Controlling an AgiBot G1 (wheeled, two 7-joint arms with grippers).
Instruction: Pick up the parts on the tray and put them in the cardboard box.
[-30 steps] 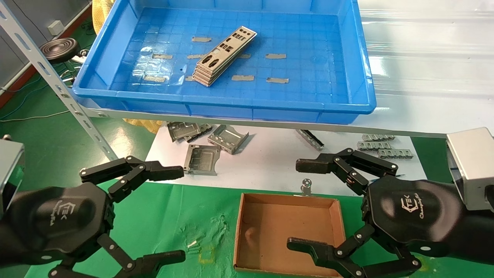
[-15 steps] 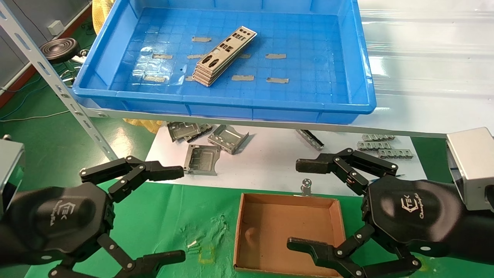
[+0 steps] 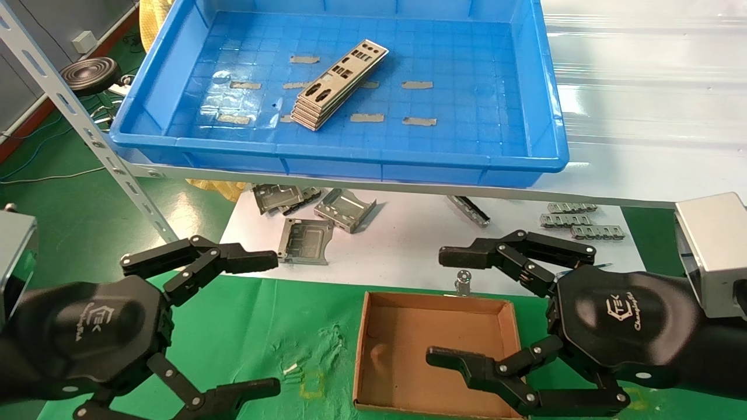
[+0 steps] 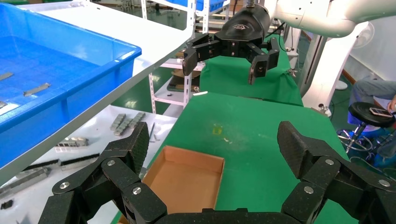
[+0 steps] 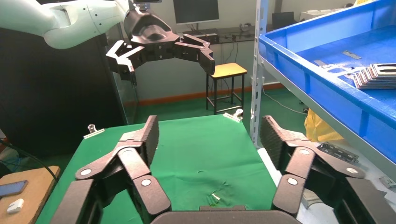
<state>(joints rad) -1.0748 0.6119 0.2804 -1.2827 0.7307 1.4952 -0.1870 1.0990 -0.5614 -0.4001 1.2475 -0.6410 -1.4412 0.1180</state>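
A stack of thin silver parts [image 3: 338, 84] lies slantwise in the middle of the blue tray [image 3: 350, 157], which stands on a raised shelf at the back; the stack also shows in the right wrist view [image 5: 376, 77]. The empty cardboard box [image 3: 420, 338] sits on the green cloth in front, and also shows in the left wrist view [image 4: 184, 179]. My right gripper [image 3: 439, 306] is open and empty, its fingers spanning the box's right part. My left gripper [image 3: 274, 322] is open and empty over the green cloth, left of the box. Both grippers are about level with the tray and in front of it.
Bent grey brackets [image 3: 344, 209] and small slotted strips [image 3: 575, 220] lie on a white sheet under the shelf. A slanted metal shelf post [image 3: 87, 128] stands at the left. A binder clip [image 3: 464, 280] sits just behind the box.
My right gripper's fingers have drawn a little closer together. The left gripper, parts and box have not moved.
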